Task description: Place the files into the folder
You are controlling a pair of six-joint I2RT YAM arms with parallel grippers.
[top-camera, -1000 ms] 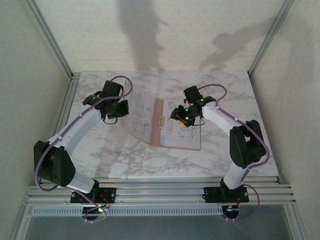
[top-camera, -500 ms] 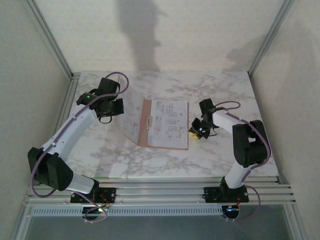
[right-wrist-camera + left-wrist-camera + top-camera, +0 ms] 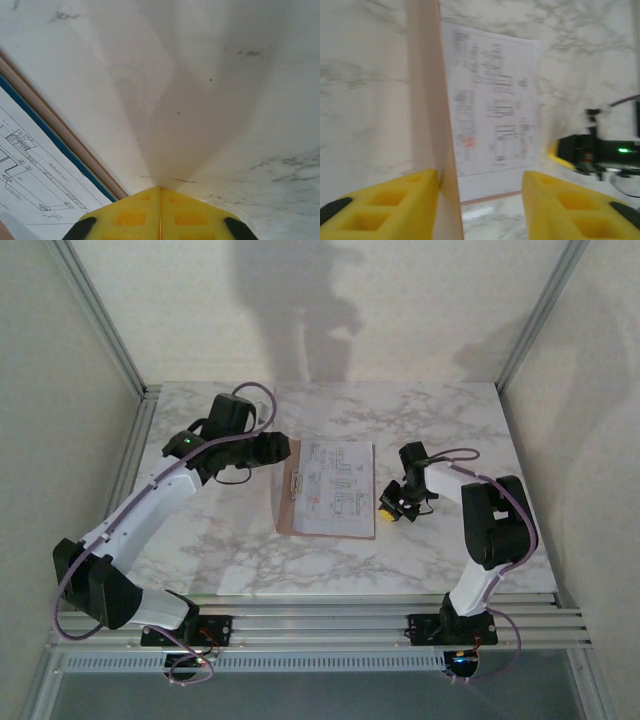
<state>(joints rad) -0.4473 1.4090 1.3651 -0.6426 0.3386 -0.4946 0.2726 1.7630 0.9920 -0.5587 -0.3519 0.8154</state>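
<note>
The files lie as white printed sheets on the folder's lower flap, a blue strip running along their right edge. The pinkish-brown folder has its cover lifted, standing nearly edge-on along the sheets' left side. In the left wrist view the cover rises between the fingers of my left gripper and leans on the inner face of the left finger. That gripper is open. My right gripper rests shut and empty on the marble, just right of the folder's edge.
The marble table is bounded by white walls with metal frame posts at the left and right. The right arm's forearm lies low beside the folder's right side.
The left gripper has swung right, bringing the folder cover from being held up at a slant on the left to nearly upright. The right gripper pulled off the sheets to the right and down to the marble, and shut.
</note>
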